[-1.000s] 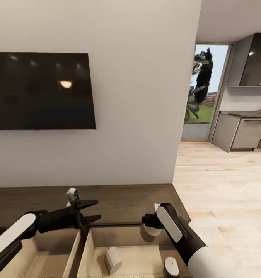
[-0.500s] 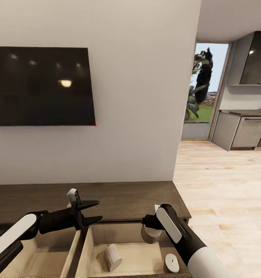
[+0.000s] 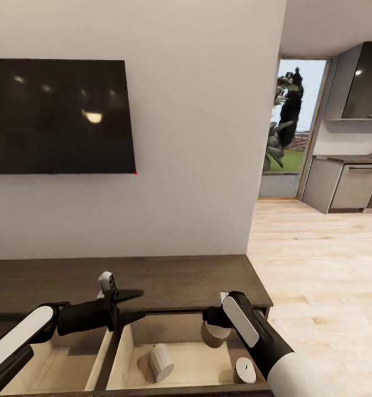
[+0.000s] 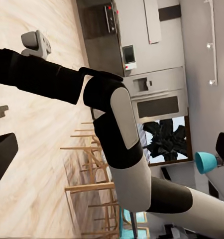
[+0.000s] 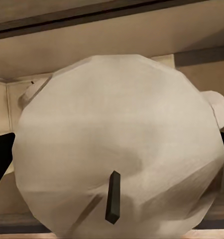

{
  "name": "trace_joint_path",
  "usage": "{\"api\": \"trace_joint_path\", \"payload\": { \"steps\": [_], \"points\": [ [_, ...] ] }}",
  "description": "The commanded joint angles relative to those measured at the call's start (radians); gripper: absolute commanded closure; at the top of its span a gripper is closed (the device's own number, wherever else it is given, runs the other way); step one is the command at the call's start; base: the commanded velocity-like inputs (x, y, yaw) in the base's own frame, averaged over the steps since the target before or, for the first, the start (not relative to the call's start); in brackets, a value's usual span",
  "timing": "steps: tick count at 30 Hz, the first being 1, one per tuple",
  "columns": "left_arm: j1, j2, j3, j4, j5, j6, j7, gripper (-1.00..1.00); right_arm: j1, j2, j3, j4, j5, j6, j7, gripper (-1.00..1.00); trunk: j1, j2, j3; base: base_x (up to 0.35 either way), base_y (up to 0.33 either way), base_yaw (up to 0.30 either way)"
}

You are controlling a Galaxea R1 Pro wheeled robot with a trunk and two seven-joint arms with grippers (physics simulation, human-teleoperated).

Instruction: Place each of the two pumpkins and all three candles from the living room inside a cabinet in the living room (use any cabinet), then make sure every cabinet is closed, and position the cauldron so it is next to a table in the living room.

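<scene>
The dark-brown cabinet point(image 3: 180, 281) stands against the wall with its right drawer point(image 3: 194, 361) pulled out. My right gripper point(image 3: 214, 326) is shut on a grey-beige candle point(image 3: 214, 336) and holds it inside the drawer near the back wall. In the right wrist view this candle point(image 5: 117, 129) sits between the dark fingertips point(image 5: 1, 154), wick towards the camera. A second candle point(image 3: 159, 361) lies on its side on the drawer floor. A third candle point(image 3: 244, 370) stands upright at the front right. My left gripper point(image 3: 140, 304) is open above the divider. The pumpkins, cauldron and glass table are out of view.
A black TV point(image 3: 59, 116) hangs on the wall above the cabinet. A second open drawer point(image 3: 59, 366) lies to the left. Light wood floor point(image 3: 329, 264) runs past the cabinet's right end to grey kitchen units point(image 3: 351, 187) and a glass door point(image 3: 287, 127).
The whole view has tilted down, showing more of the cabinet top and drawer. Against the drawer, my right gripper and its candle sit lower and closer to the front. The left gripper has barely moved.
</scene>
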Motion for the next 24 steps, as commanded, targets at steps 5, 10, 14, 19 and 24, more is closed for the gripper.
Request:
{"api": "trace_joint_path", "payload": {
  "steps": [5, 10, 14, 19, 24],
  "points": [
    [-0.001, 0.001, -0.002, -0.041, -0.006, -0.004, 0.12, -1.0, -0.001, 0.0, 0.002, -0.001, -0.01, 0.001, -0.01, 1.0, 0.019, -0.036, -0.017, 0.0, 0.0, 0.0],
    [-0.001, 0.001, 0.002, -0.067, 0.003, -0.01, 0.223, -1.0, -0.001, 0.0, 0.002, -0.003, -0.008, -0.001, -0.01, 1.0, 0.038, -0.071, -0.032, 0.0, 0.0, 0.0],
    [-0.001, 0.001, 0.008, -0.071, 0.005, -0.011, 0.244, -1.0, -0.001, 0.0, 0.002, -0.009, -0.008, -0.004, -0.009, 1.0, 0.054, -0.099, -0.045, 0.0, 0.0, 0.0],
    [-0.001, 0.001, 0.01, -0.071, 0.005, -0.011, 0.247, -1.0, -0.001, 0.0, 0.002, -0.01, -0.008, -0.007, -0.007, 1.0, 0.073, -0.134, -0.061, 0.0, 0.0, 0.0],
    [-0.001, 0.001, 0.01, -0.071, 0.005, -0.011, 0.247, -1.0, -0.001, 0.0, 0.003, -0.011, -0.008, -0.007, -0.004, 1.0, 0.092, -0.169, -0.076, 0.0, 0.0, 0.0]
  ]
}}
